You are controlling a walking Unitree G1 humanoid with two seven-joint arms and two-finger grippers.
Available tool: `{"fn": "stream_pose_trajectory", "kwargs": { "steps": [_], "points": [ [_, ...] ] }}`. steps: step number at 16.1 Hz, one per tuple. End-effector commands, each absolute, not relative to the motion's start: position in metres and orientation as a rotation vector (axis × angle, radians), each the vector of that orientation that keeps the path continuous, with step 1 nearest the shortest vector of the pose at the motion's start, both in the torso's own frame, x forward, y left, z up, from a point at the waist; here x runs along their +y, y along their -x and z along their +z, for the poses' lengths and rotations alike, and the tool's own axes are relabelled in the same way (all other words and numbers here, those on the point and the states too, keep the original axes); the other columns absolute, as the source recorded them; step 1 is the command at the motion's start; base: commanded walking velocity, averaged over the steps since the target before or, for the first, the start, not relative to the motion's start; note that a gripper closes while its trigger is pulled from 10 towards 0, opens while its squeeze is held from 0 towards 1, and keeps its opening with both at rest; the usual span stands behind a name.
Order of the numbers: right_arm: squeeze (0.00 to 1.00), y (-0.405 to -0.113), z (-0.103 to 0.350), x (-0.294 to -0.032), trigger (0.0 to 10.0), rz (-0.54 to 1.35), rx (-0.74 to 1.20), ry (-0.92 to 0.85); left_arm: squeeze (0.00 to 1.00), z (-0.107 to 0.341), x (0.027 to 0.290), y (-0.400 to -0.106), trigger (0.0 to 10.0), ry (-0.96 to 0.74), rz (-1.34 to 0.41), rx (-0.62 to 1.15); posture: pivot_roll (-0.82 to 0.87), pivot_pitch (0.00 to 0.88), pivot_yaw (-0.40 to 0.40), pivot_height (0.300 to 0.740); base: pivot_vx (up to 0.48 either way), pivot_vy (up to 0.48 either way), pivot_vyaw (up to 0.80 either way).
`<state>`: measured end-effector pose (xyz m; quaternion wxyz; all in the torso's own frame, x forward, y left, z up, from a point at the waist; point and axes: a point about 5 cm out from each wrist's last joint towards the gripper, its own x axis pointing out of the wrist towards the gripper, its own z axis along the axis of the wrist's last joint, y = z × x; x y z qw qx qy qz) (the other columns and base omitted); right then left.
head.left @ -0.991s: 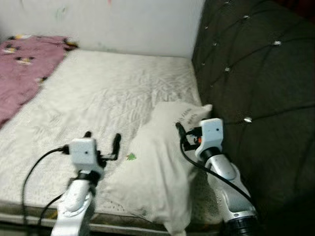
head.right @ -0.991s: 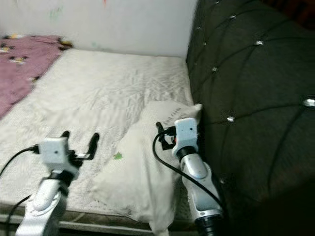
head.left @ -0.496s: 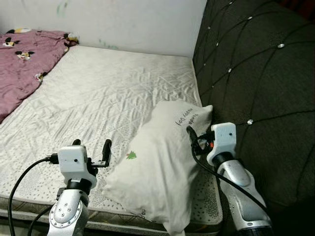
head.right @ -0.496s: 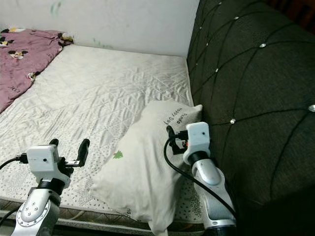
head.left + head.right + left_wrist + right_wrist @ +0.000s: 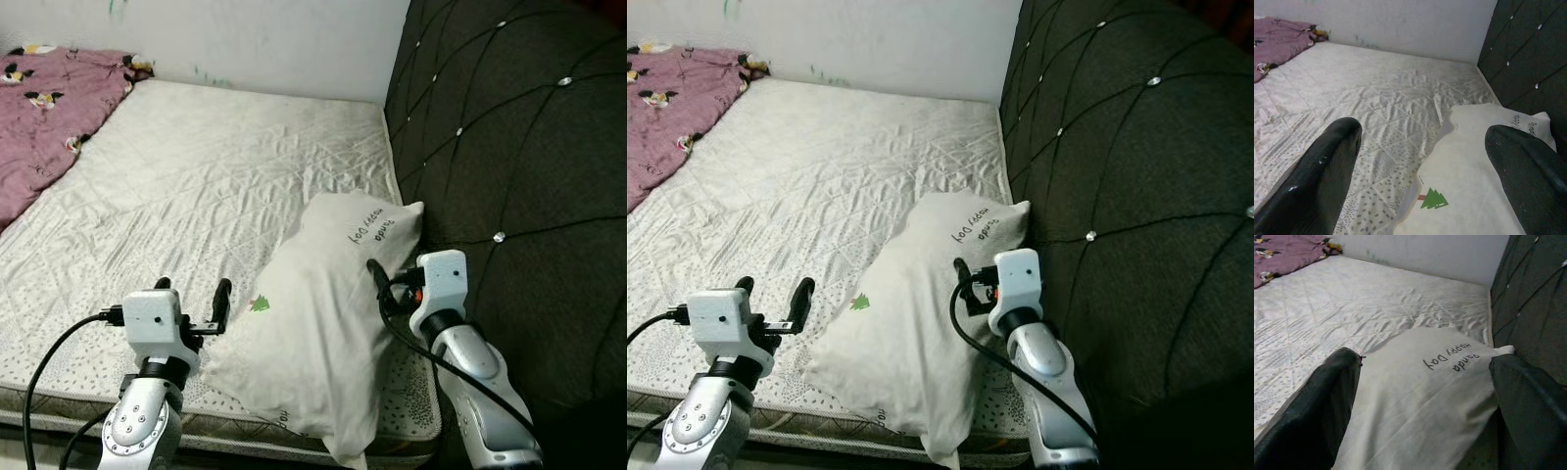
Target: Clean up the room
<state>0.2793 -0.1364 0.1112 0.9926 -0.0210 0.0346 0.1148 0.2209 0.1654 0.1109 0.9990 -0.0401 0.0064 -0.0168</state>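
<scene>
Step in hand: judged to be squaring up to the pillow (image 5: pixel 318 323) before taking hold of it; nothing is gripped yet.
Pillow: lower centre of the left eye view, lying askew on the mattress (image 5: pixel 196 186), one corner against the headboard (image 5: pixel 509 147), the near end hanging over the mattress edge.
Left gripper (image 5: pixel 192 298): lower left, fingers spread, just beside the pillow's near edge, by the small green tree print (image 5: pixel 1434 199).
Right gripper (image 5: pixel 380 284): lower right, between pillow and headboard; its wrist view shows the fingers (image 5: pixel 1322 406) spread wide with the printed end of the pillow between them.
Doing it well: a judgement only: bring both grippers in from opposite sides, pinch a good fold of cloth rather than skin it, and lift evenly so the soft bulk does not sag off the edge.
Count: pillows, one; mattresses, one; purple blankets (image 5: pixel 44 122), one, upper left; grippers, two.
</scene>
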Motion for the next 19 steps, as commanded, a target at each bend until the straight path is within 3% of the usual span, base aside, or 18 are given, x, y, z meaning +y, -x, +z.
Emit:
{"fn": "stream_pose_trajectory", "kwargs": {
  "steps": [1, 10, 16, 19],
  "points": [
    [0.0, -0.2791, 0.1159, -0.1362, 10.0, 0.239, 0.059, 0.043, 0.0, 0.1129, 0.1652, -0.2199, 10.0, 0.079, -0.034, 0.014, -0.04, 0.092, -0.059, 0.74, 0.0, 0.0, 0.0],
    [0.0, -0.2827, 0.1136, -0.1328, 10.0, 0.263, 0.067, 0.057, 0.0, 0.1136, 0.1631, -0.2246, 10.0, 0.081, -0.042, 0.014, -0.04, 0.088, -0.059, 0.74, 0.0, 0.0, 0.0],
    [0.0, -0.2842, 0.1136, -0.132, 10.0, 0.271, 0.066, 0.064, 0.0, 0.1141, 0.1617, -0.2272, 10.0, 0.086, -0.047, 0.01, -0.05, 0.087, -0.061, 0.67, 0.0, 0.0, 0.0],
    [0.0, -0.2851, 0.1131, -0.1322, 10.0, 0.272, 0.067, 0.067, 0.0, 0.1145, 0.1606, -0.2286, 10.0, 0.086, -0.05, 0.007, -0.05, 0.085, -0.062, 0.655, 0.0, 0.0, 0.0]
  ]
}}
